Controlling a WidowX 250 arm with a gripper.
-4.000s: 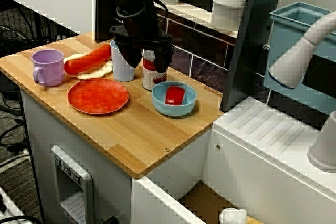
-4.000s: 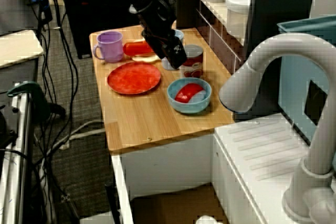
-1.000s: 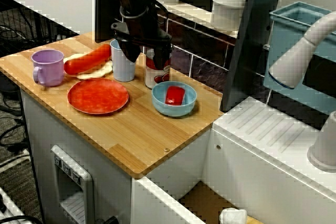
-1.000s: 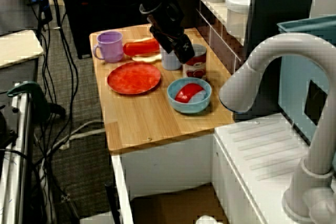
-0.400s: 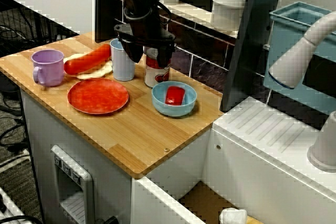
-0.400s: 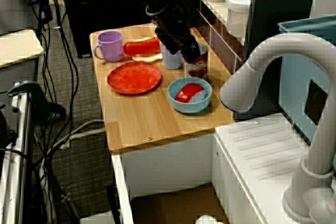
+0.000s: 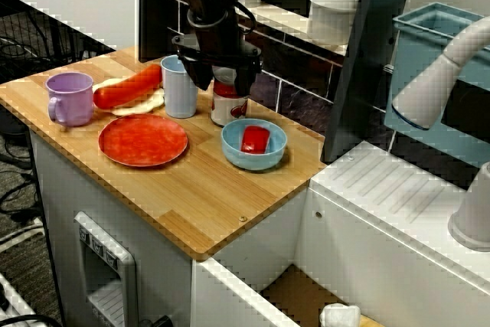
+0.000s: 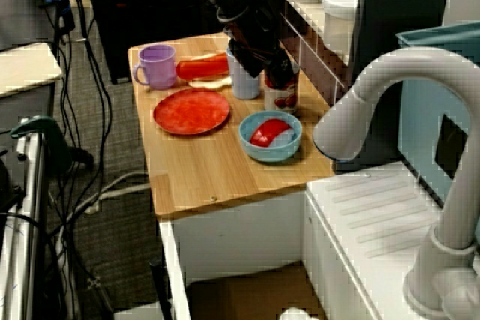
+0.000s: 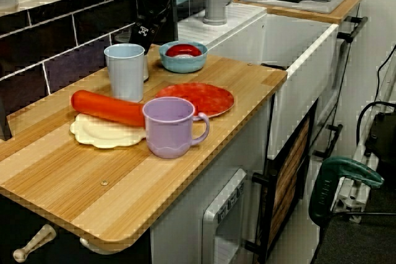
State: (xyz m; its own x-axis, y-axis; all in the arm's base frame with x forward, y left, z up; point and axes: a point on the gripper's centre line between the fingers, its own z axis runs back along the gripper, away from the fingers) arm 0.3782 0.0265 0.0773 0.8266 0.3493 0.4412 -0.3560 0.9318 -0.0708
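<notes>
We saw the gripper (image 7: 223,82) low over the red-and-white can (image 7: 227,106), its fingers spread to either side of the can's top. We could not tell whether the pads touched it. The can stood upright on the wooden counter (image 7: 191,197), just beside the pale blue cup (image 7: 181,91) and behind the blue bowl (image 7: 246,161) — close to the tiled back wall.

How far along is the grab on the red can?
Done: jaws sit open astride the top of the can. In hand: the grasp, not yet closed; the can stands on the counter beside the pale blue cup. Left: closing, then probably a lift.
</notes>
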